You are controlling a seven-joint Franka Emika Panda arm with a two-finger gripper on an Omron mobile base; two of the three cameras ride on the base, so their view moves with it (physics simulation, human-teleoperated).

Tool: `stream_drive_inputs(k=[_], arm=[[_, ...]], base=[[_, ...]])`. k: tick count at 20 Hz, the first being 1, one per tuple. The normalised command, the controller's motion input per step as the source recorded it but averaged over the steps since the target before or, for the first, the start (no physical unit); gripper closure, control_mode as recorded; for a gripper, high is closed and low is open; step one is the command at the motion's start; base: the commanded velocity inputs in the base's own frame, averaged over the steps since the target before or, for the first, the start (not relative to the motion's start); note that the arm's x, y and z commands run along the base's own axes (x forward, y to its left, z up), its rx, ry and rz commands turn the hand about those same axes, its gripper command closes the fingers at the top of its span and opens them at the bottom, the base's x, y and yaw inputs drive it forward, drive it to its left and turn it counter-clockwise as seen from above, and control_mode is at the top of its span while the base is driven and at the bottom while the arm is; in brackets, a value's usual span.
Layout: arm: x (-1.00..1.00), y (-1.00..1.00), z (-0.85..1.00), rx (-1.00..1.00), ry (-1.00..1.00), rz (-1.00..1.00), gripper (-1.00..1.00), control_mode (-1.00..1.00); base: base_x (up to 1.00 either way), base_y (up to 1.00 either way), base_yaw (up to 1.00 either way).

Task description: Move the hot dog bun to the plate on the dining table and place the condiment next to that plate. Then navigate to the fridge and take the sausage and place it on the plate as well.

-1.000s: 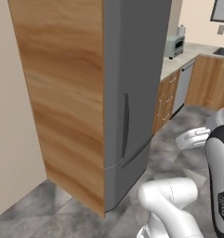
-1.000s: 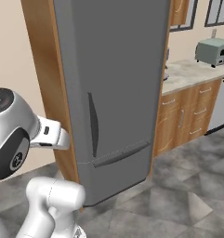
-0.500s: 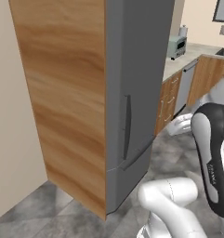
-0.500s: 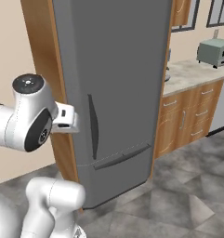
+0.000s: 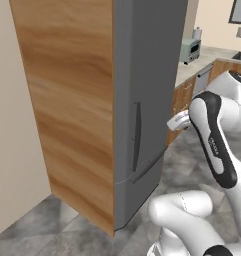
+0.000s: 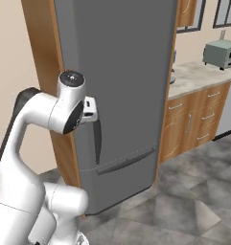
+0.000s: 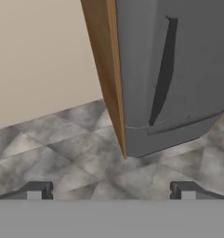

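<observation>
A: The fridge (image 6: 117, 86) stands shut, grey door (image 5: 147, 100) closed, wood-grain side panel (image 5: 67, 110) facing the left base camera. Where is it from the claw (image 7: 111, 189)?

B: Straight ahead of the claw and well apart from it. In the hand view the two dark fingertips (image 7: 36, 189) rise at the bottom, spread wide with nothing between them, and past them lies grey stone floor (image 7: 62, 158), then the fridge's lower corner.

A: And the door handle (image 7: 162, 69)?

B: A long dark vertical bar, ahead of the claw and off to the right side of the hand view. No contact with it.

A: What sits beyond the fridge?

B: On the far side from the claw, a run of wooden cabinets (image 6: 193, 119) under a pale bench (image 6: 196, 74), with a grey-green toaster oven (image 6: 221, 52) on top. The left base view catches the same oven (image 5: 190, 50).

A: The arm itself?

B: Raised in front of the fridge door, its wrist (image 6: 88, 109) level with the handle's upper end in the right base view.
</observation>
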Motion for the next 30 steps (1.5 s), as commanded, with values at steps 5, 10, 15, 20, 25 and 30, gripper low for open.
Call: stream_drive_inputs(k=[5,10,15,20,25,30], arm=[[0.66,0.04,-0.38,0.04,-0.03,0.00,-1.00,-1.00],[0.18,0.05,-0.28,0.14,-0.14,0.00,-1.00,-1.00],[0.82,0.01,-0.10,0.13,-0.05,0.00,-1.00,-1.00],[0.94,0.00,0.00,0.08,0.00,0.00,-1.00,-1.00],[0.74,0.00,-0.10,0.05,0.00,0.00,-1.00,-1.00],[0.51,0.01,-0.29,0.03,0.00,0.00,-1.00,-1.00]], base=[[0.00,0.00,0.00],[0.00,0.00,0.00],[0.00,0.00,0.00],[0.00,0.00,0.00],[0.00,0.00,0.00],[0.00,0.00,0.00]])
